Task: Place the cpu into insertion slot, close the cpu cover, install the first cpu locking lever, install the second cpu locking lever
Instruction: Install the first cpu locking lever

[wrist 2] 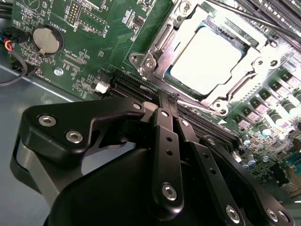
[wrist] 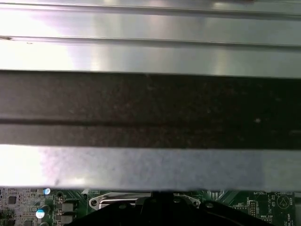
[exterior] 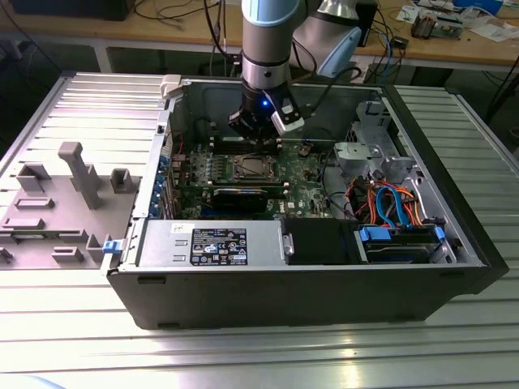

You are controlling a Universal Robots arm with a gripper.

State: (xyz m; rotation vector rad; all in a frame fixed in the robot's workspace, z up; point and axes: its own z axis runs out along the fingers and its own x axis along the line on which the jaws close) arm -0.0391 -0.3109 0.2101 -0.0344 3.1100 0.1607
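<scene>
In the exterior view the gripper [exterior: 258, 130] hangs inside the open computer case [exterior: 454, 235], just above the far edge of the insertion slot [exterior: 253, 168]; in the second wrist view its fingers [wrist 2: 165, 123] stand pressed together, holding nothing visible; the cpu [wrist 2: 204, 59] sits in the socket on the green motherboard [wrist 2: 103, 42], with the cpu cover [wrist 2: 162, 44] down around it; a coin battery [wrist 2: 47, 39] lies well apart.

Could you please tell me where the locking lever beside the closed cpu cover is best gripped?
Likely at its end, from above, pinching across the rod. The locking lever is a thin wire lying low along the edge of the cpu cover nearest the gripper, leaving little else to hold.
</scene>
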